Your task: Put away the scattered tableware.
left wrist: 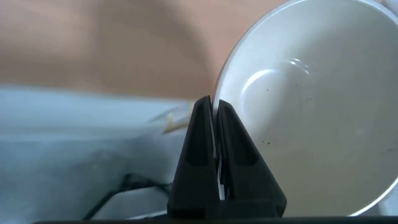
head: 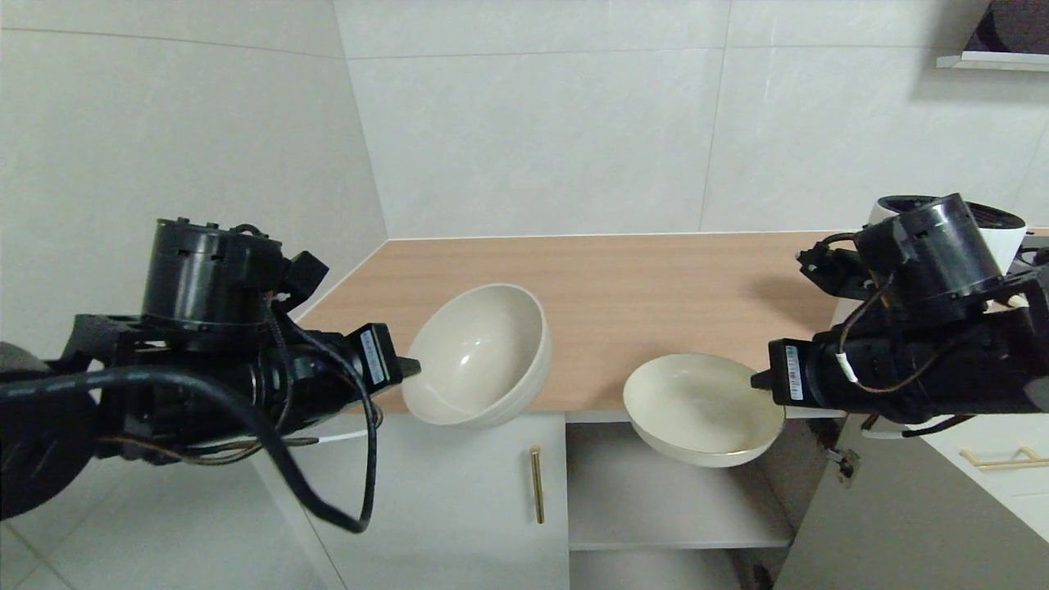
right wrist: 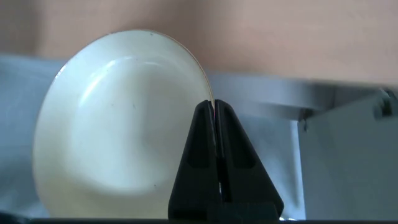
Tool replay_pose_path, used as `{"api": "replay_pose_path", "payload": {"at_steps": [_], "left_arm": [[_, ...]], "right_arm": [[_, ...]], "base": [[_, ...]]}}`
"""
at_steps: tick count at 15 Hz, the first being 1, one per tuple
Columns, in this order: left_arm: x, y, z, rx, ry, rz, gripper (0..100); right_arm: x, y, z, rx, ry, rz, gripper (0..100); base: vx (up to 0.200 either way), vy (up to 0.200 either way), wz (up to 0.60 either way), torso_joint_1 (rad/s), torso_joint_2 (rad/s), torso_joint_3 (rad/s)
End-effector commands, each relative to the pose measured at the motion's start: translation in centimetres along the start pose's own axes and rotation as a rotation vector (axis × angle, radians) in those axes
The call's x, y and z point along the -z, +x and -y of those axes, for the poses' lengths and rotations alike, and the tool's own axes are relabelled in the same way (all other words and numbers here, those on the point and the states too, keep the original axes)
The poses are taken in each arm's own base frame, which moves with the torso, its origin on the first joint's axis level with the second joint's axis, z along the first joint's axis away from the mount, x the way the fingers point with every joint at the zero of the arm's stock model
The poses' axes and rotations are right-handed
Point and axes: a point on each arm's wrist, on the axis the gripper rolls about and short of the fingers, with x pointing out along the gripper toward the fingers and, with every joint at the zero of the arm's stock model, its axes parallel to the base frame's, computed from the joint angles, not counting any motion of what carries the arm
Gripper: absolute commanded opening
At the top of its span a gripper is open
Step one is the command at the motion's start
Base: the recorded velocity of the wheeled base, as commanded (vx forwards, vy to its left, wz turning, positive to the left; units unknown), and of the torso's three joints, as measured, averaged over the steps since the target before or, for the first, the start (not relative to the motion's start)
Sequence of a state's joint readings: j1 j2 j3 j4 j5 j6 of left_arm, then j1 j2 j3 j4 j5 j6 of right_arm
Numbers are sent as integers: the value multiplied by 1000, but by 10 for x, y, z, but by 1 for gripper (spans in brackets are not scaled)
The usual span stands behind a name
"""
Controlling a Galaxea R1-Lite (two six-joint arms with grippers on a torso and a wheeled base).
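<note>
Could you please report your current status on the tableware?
Left gripper shut on bowl rim. Right gripper shut on plate rim. Both held before open cabinet; path looks clear.

Wood-grain worktop (head: pixel 656 279) lies beyond left claw (head: pixel 414 366) and right claw (head: pixel 756 378) and meets the white tiled wall (head: pixel 533 123). Closed cabinet door (head: pixel 442 508) with brass handle (head: pixel 537 483) below left claw. Open compartment with shelf (head: pixel 672 508) below right claw. White appliance (head: pixel 1004 225) behind right claw.
</note>
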State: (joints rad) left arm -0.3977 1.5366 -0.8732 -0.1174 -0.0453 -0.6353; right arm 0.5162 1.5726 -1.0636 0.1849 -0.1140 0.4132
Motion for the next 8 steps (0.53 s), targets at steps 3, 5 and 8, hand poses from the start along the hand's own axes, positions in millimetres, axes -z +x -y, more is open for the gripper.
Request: {"api": "replay_pose_path", "payload": {"at_steps": [3,5,8], "left_arm": [[23,-36,-10,34,29,-10,0],[27,-33,-13,23,27,-31,0],[33,-25,-14,7,31,-69,0]], "right_arm": [[30,-37,16,-48,0,-5,0],[41,-41,21,-51,-3,-24,0],[52,-27,25,-27,-49,-78,0]], "base": [[0,0,0,0,0,0],[0,0,0,0,0,0],[0,0,0,0,0,0]]}}
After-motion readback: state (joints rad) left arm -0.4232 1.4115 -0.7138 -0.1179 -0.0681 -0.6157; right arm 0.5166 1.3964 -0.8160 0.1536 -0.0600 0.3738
